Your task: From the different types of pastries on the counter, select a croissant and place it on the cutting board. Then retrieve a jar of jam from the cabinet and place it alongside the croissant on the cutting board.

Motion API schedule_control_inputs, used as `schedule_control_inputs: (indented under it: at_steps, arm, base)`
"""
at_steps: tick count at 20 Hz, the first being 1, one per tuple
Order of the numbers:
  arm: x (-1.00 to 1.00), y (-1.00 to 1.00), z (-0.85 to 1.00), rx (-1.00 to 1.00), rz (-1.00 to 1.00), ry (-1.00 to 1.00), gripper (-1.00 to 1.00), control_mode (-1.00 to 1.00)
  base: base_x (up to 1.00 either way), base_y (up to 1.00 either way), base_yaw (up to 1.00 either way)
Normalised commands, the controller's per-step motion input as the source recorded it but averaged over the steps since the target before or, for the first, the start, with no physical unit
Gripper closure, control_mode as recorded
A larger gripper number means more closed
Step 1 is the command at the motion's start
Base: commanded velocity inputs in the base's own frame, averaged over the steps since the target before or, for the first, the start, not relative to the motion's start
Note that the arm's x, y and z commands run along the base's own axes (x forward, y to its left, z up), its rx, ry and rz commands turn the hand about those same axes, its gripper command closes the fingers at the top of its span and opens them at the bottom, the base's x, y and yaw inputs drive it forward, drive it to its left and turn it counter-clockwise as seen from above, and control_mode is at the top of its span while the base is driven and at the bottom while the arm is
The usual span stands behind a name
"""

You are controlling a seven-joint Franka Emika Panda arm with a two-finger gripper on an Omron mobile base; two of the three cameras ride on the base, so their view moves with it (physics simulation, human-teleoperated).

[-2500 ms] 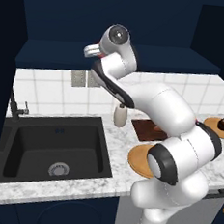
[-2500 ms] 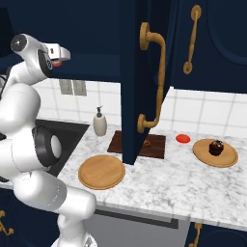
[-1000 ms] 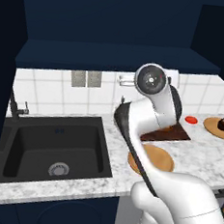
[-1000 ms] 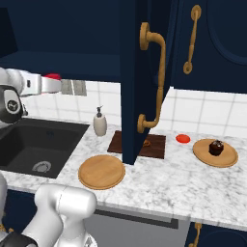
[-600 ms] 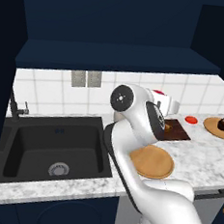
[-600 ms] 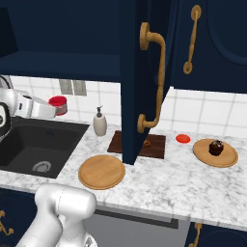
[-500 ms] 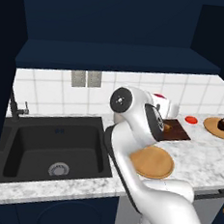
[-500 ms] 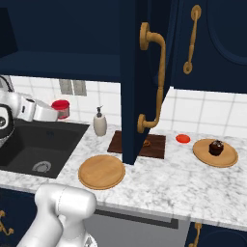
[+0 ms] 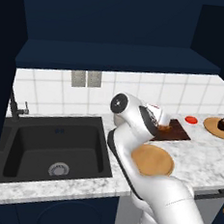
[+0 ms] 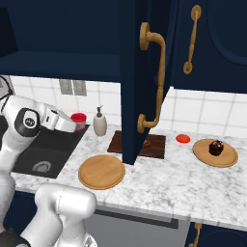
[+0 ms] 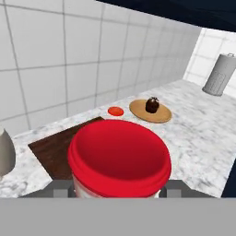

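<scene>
So the arm's swung down and right since the last look, and the gripper (image 10: 77,124) is clamped on the jar of jam (image 10: 78,120), up in the air just left of the soap dispenser (image 10: 100,123), short of the cutting board (image 10: 155,145) by the worktop's back edge.

The counter (image 10: 193,181) looks like polished white marble with grey veining, and the wall behind it is glossy white tile. The cutting board (image 11: 60,147) is dark, matt wood with visible grain, while the round plates (image 10: 102,171) are pale, smooth wood. The jar of jam (image 11: 119,159) has a smooth, shiny red plastic-looking top, and the cabinet (image 10: 144,72) is matt navy with a bronze metal handle (image 10: 155,82).
</scene>
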Motion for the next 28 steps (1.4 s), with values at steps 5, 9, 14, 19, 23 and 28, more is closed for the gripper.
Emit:
schedule_control_inputs:
  at_steps: [5,9,14,19,23,28]
  arm:
    - [0.79,-0.11,-0.72,0.07,-0.11,0.04,1.0,-1.0]
    - [0.75,-0.21,-0.76,0.1,-0.15,0.0,1.0,-1.0]
    - [0.76,-0.25,-0.52,0.11,-0.09,-0.03,1.0,-1.0]
    - [0.45,-0.19,-0.56,0.05,-0.02,-0.04,1.0,-1.0]
    - [0.08,-0.16,-0.39,-0.03,-0.05,-0.13,1.0,-1.0]
    - [0.11,-0.23,-0.26,-0.01,-0.02,-0.03,1.0,-1.0]
  base:
    - [0.0,0.0,0.0]
    - [0.0,0.0,0.0]
    - [0.0,0.0,0.0]
    - [0.0,0.0,0.0]
    - [0.0,0.0,0.0]
    - [0.0,0.0,0.0]
